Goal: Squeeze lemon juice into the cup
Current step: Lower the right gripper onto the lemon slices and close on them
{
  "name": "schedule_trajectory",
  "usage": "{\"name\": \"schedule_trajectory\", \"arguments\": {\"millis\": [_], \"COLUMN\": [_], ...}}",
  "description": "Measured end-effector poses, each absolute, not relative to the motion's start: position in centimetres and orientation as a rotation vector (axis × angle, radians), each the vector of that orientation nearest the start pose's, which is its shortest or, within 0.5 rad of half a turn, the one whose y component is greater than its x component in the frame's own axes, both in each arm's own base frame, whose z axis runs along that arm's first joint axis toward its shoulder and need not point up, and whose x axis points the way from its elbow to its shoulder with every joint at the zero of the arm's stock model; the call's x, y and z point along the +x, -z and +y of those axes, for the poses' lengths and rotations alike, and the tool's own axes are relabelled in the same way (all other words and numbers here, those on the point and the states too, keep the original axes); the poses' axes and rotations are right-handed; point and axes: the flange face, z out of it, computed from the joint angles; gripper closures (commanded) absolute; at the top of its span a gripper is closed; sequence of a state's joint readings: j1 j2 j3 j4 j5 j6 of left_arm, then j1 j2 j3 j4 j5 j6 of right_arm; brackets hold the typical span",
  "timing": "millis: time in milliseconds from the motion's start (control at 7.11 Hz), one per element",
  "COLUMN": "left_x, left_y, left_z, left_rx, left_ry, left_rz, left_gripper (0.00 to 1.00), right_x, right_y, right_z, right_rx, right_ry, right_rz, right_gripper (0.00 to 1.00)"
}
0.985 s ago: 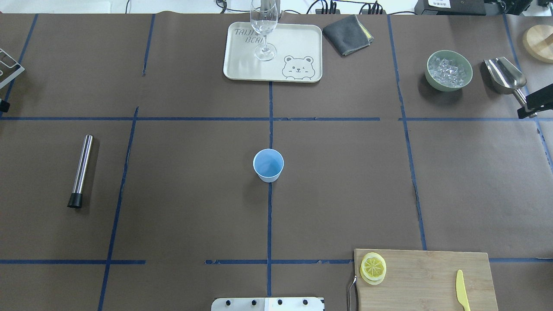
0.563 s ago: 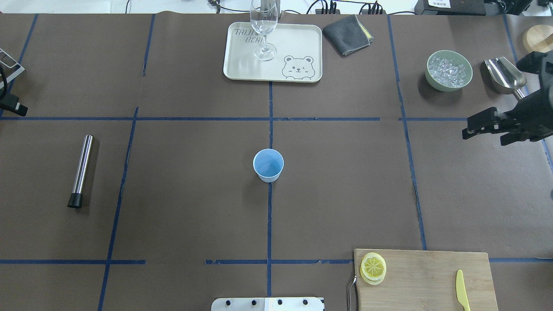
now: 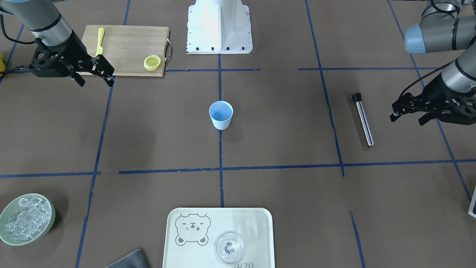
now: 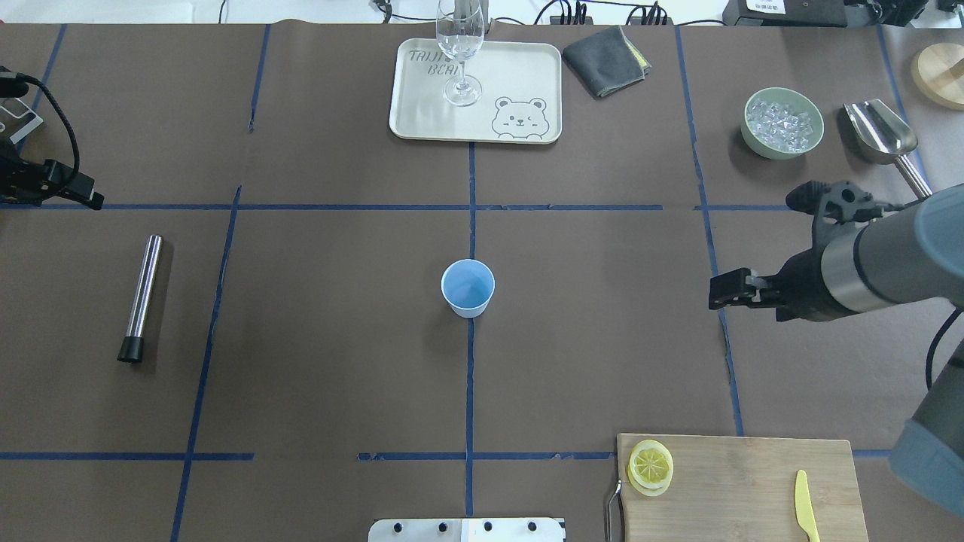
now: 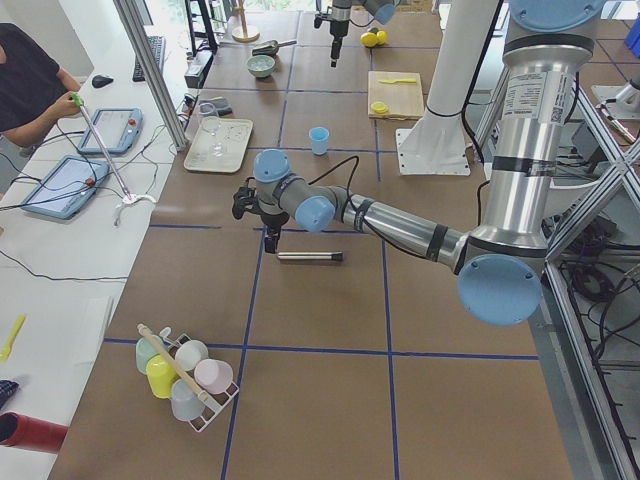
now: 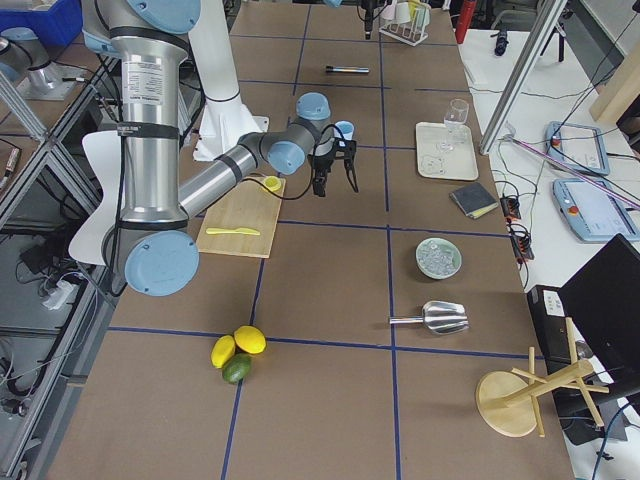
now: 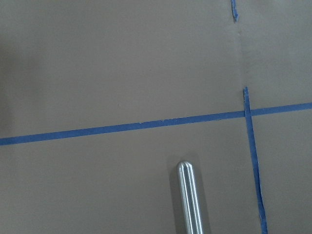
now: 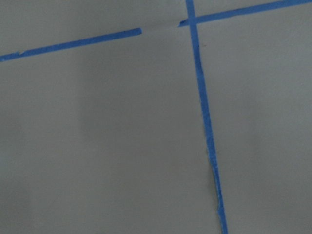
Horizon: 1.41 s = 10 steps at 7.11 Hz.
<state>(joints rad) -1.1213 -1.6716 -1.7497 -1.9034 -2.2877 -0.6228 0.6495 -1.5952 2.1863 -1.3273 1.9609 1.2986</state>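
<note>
The light-blue cup [image 4: 468, 287] stands upright at the table's middle, also in the front view [image 3: 221, 114]. Lemon slices [image 4: 651, 467] lie stacked on the left corner of a wooden cutting board [image 4: 753, 482] at the near right in the top view. My right gripper [image 3: 95, 77] is open and empty. It hangs above the bare table between the board and the ice bowl, well to the right of the cup. My left gripper [image 3: 407, 119] is open and empty at the far left, just beyond a steel rod [image 4: 141, 297].
A cream tray [image 4: 527, 75] with a wine glass [image 4: 461, 45] sits at the far middle, a grey cloth [image 4: 606, 60] beside it. A green bowl of ice [image 4: 783, 123] and a metal scoop [image 4: 881, 132] are far right. A yellow knife [image 4: 806, 506] lies on the board.
My right arm has swung in from the right edge toward the middle and nearer the board. My left gripper has edged in from the left edge. The cup and the lemon have not moved.
</note>
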Motion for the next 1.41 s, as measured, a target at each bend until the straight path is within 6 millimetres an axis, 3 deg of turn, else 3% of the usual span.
{"name": "schedule_trajectory", "arguments": {"millis": [281, 563, 844, 1407], "left_x": [19.1, 19.7, 20.1, 20.4], "left_y": [-48.4, -48.5, -48.2, -48.0], "left_z": [-52.6, -53.3, -53.8, -54.1], "left_rx": [0.141, 0.137, 0.139, 0.142], "left_ry": [-0.055, -0.057, -0.061, -0.064], "left_rz": [0.899, 0.898, 0.9, 0.902], "left_gripper": [0.0, 0.0, 0.0, 0.0], "right_x": [-35.7, -40.4, -42.3, -44.7], "right_y": [-34.4, -34.4, -34.7, -36.3], "right_z": [-29.1, -23.5, -20.7, -18.1], "right_rx": [0.042, 0.071, 0.079, 0.056], "right_ry": [-0.207, -0.196, -0.162, -0.107], "right_rz": [-0.892, -0.876, -0.866, -0.833], "right_gripper": [0.0, 0.0, 0.0, 0.0]}}
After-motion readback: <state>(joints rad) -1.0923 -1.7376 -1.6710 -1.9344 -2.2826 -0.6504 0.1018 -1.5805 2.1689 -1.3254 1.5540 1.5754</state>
